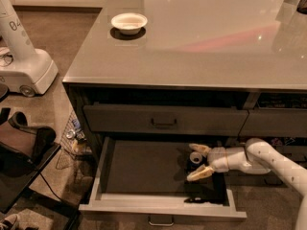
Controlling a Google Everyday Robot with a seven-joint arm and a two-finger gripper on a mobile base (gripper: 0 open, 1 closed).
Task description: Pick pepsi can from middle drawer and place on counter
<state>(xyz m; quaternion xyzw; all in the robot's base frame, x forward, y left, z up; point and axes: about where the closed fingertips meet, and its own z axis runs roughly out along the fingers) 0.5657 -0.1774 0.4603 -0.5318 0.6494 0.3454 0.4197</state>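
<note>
The middle drawer (158, 206) is pulled out below the counter (201, 47), showing its dark flat floor. The pepsi can (195, 157) stands upright at the drawer's right side, dark with a pale silver top. My gripper (197, 161) reaches in from the right on a white arm. It is open, with one finger behind the can and one finger (200, 173) in front of it, so the can sits between the jaws. I cannot tell whether the fingers touch the can.
A white bowl (128, 22) sits on the counter's far left. A closed dark-grey drawer with a black handle (164, 123) is just above the open one. A white machine base (26, 68) and dark clutter (24, 147) stand on the floor to the left.
</note>
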